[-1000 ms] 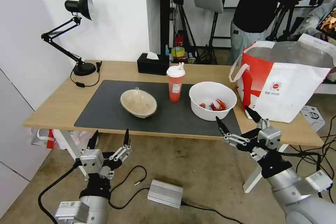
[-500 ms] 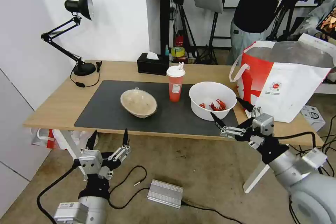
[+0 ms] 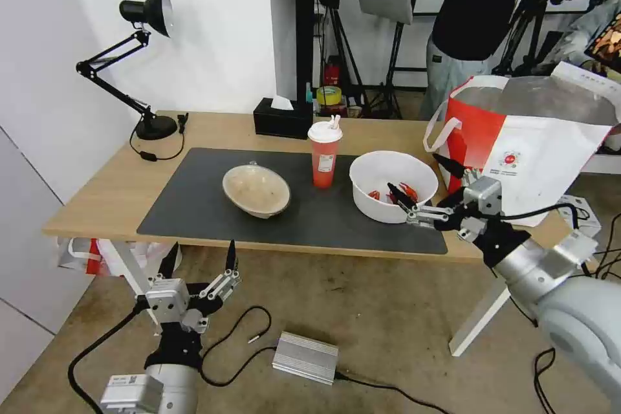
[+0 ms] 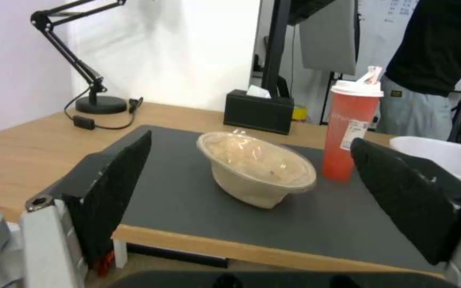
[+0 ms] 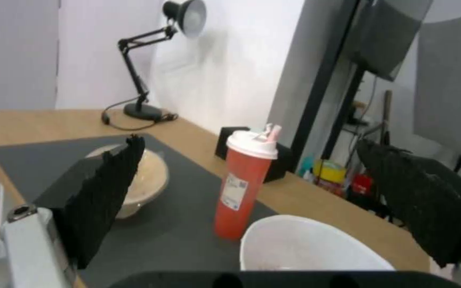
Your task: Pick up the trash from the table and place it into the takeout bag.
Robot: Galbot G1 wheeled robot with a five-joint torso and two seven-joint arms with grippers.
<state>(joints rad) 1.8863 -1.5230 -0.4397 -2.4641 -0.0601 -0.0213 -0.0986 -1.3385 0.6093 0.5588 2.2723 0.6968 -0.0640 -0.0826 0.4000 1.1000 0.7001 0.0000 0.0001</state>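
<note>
So, from the head view your right gripper [image 3: 422, 185] is spread wide open at the near right rim of the white bowl [image 3: 392, 185], one finger reaching over the crayfish scraps, the other out toward the takeout bag [image 3: 527, 150] just beside it. The red cup [image 3: 324, 153] stands just past that bowl, and the beige bowl [image 3: 256, 190] sits farther off on the mat of the table [image 3: 103, 191]. Your left gripper [image 3: 198, 260] hangs in front of the table edge, higher than the table top, fingers apart, holding nothing. In the left wrist view, the beige bowl [image 4: 255, 168] sits straight ahead between its open fingers [image 4: 114, 181]. In the right wrist view, the red cup [image 5: 243, 182] is ahead, with the white bowl [image 5: 308, 249] right under the gripper.
</note>
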